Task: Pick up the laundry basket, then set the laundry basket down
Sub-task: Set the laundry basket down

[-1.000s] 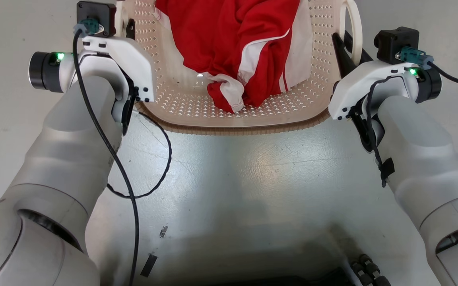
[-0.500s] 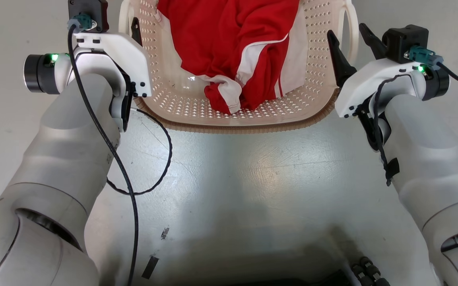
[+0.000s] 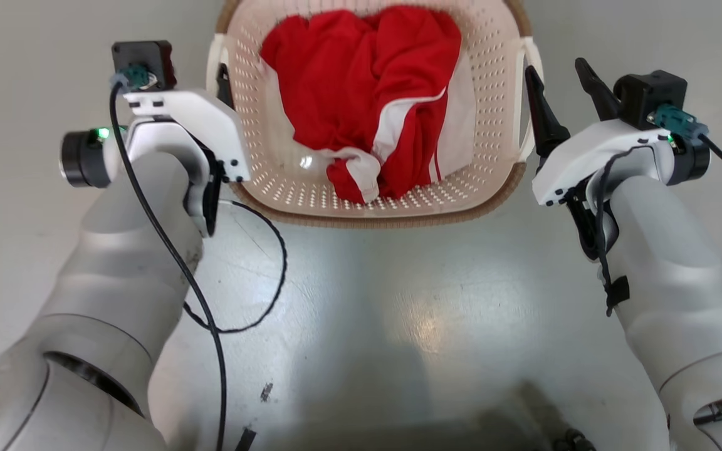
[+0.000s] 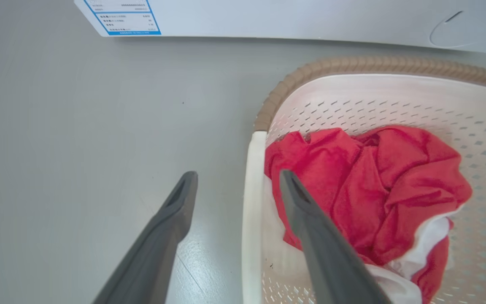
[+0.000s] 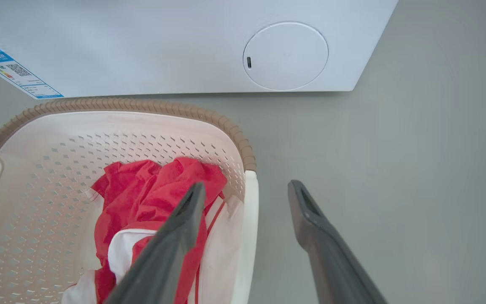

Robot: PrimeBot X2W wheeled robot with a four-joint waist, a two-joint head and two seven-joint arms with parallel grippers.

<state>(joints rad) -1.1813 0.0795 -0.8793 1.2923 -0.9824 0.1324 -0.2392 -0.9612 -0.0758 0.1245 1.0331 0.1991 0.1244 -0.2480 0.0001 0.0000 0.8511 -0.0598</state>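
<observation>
The laundry basket (image 3: 311, 188), cream and perforated with a brown woven-look rim, stands on the grey floor with a red and white garment (image 3: 367, 94) inside. My left gripper (image 4: 238, 177) is open, and the basket's white left handle (image 4: 249, 190) runs between its fingers untouched. In the head view the left gripper (image 3: 218, 75) sits at that handle, partly hidden by its wrist. My right gripper (image 5: 247, 188) is open too, astride the right handle (image 5: 249, 219), one finger inside the basket and one outside. From the head view the right gripper (image 3: 563, 88) shows its fingers spread.
A white washing machine (image 5: 141, 42) with a round cap (image 5: 285, 55) and a blue-edged label (image 4: 122, 17) stands just beyond the basket. A black cable (image 3: 261, 275) loops down from my left arm over the floor. Bare floor lies on both sides.
The right gripper's fingers, close together at the handle a second ago, have spread apart. The head camera has moved, so the basket sits lower and smaller in the picture.
</observation>
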